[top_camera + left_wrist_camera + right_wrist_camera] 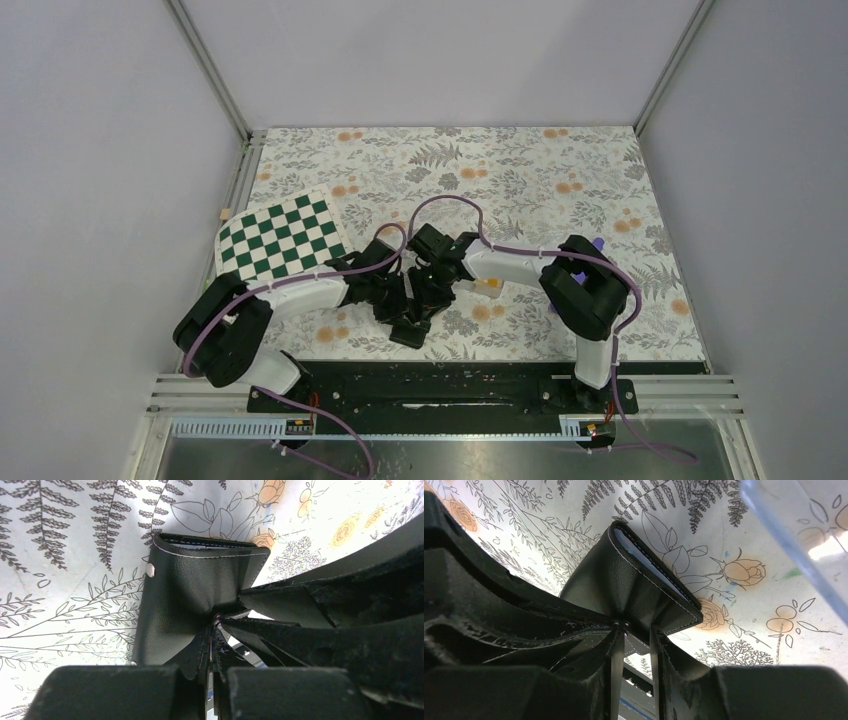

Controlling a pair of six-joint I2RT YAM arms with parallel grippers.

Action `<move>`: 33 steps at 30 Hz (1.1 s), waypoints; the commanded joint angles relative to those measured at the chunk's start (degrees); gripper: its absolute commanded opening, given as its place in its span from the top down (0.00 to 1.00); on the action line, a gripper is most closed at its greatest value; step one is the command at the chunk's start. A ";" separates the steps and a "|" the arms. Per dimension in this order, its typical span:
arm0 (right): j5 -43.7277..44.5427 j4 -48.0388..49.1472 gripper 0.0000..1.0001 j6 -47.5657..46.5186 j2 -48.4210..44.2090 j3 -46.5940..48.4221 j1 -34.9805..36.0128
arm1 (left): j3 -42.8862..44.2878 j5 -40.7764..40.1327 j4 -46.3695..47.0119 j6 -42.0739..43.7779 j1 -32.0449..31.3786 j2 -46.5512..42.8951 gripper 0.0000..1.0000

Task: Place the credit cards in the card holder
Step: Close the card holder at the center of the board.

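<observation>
The card holder (192,587), a black folding wallet with a metal snap, hangs just above the floral table between both grippers. It also shows from its other side as the card holder (634,580), and small and dark from above as the card holder (408,334). My left gripper (215,622) is shut on one thin flap of it. My right gripper (635,630) has its fingers parted, with a stitched flap of the wallet across the gap at their tips. A small orange-yellow bit, perhaps a credit card (490,284), peeks out beside the right forearm.
A green-and-white checkered board (282,238) lies at the left of the table. A clear plastic box edge (784,540) runs close on the right of the right gripper. A purple object (597,243) sits behind the right arm's elbow. Grey walls enclose the table.
</observation>
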 commanded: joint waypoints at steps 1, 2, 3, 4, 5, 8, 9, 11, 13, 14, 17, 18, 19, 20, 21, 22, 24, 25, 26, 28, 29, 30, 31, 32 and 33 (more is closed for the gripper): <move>3.27 -1.01 0.69 -1.99 3.79 -0.06 3.82 | -1.23 -6.08 0.80 -0.60 -0.14 3.59 1.00; 3.70 -1.04 0.70 -1.92 3.94 -0.23 4.13 | -1.28 -6.29 0.87 -0.93 -0.20 3.58 1.00; 4.11 -1.00 0.70 -1.96 4.07 -0.48 4.46 | -1.38 -6.38 0.97 -1.37 -0.18 3.55 1.00; 4.50 -0.93 0.70 -2.01 4.18 -0.87 4.73 | -1.53 -6.66 1.03 -1.93 -0.13 3.51 1.00; 5.08 -0.79 0.70 -1.99 4.23 -1.29 5.16 | -1.70 -6.92 1.18 -2.59 -0.15 3.44 1.00; 6.86 0.10 0.71 -1.74 4.33 -3.02 6.41 | -2.92 -7.93 2.41 -5.33 -0.13 2.57 1.00; 7.87 0.12 0.71 -1.80 4.52 -3.49 7.04 | -3.45 -8.13 2.99 -6.29 -0.16 2.34 1.00; 9.73 -0.72 0.71 -2.18 5.25 -4.04 8.28 | -4.63 -7.96 4.21 -8.12 -0.13 2.17 1.00; 11.37 -1.69 0.72 -2.55 6.26 -4.86 9.57 | -5.31 -7.96 5.03 -9.69 -0.18 2.15 1.00; 12.24 -2.03 0.72 -2.83 6.69 -5.28 10.05 | -5.55 -8.01 5.30 -10.18 -0.18 2.14 1.00; 14.63 -3.38 0.72 -3.60 7.72 -6.46 10.78 | -5.51 -8.34 5.17 -11.19 -0.16 2.40 1.00; 14.85 -3.39 0.72 -3.92 7.97 -6.84 10.82 | -5.35 -8.50 5.04 -11.42 -0.15 2.49 1.00; 14.94 -3.36 0.72 -4.13 7.74 -7.21 10.80 | -5.22 -8.52 5.09 -11.49 -0.11 2.53 1.00; 15.04 -3.05 0.71 -4.13 7.12 -7.43 10.83 | -5.20 -8.44 5.17 -11.42 -0.13 2.50 1.00; 15.17 -2.80 0.70 -4.15 6.25 -7.46 10.80 | -5.34 -8.23 5.40 -11.15 -0.12 2.36 1.00; 15.18 -2.82 0.69 -4.34 5.20 -6.94 10.84 | -5.40 -8.10 5.80 -10.85 -0.13 2.20 1.00; 15.00 -4.44 0.67 -4.77 2.44 -4.53 10.66 | -5.60 -6.92 8.06 -9.86 -0.03 1.30 1.00; 14.74 -5.01 0.65 -4.82 0.65 -3.01 10.64 | -5.59 -6.22 8.93 -9.43 0.05 0.54 0.99; 14.32 -5.56 0.63 -4.77 -1.30 -1.58 10.58 | -5.35 -5.86 9.67 -8.98 0.00 -0.51 0.91; 13.30 -6.46 0.57 -4.65 -4.99 1.53 10.27 | -4.42 -4.99 11.13 -7.93 0.08 -3.24 0.69; 12.95 -7.01 0.54 -4.52 -6.91 2.61 10.07 | -3.56 -4.78 11.22 -7.33 0.09 -4.59 0.62; 12.63 -7.19 0.50 -4.28 -8.73 3.29 9.68 | -2.57 -4.60 11.07 -6.56 0.15 -6.61 0.56; 12.19 -7.17 0.47 -4.07 -10.81 3.53 9.20 | -1.41 -4.45 10.76 -5.72 0.28 -8.12 0.52; 11.68 -7.18 0.44 -3.68 -12.86 3.49 8.58 | -0.30 -4.27 10.25 -5.00 0.45 -8.98 0.47; 11.17 -7.13 0.41 -3.34 -14.62 3.16 7.73 | 0.55 -3.74 10.45 -4.18 0.76 -10.89 0.39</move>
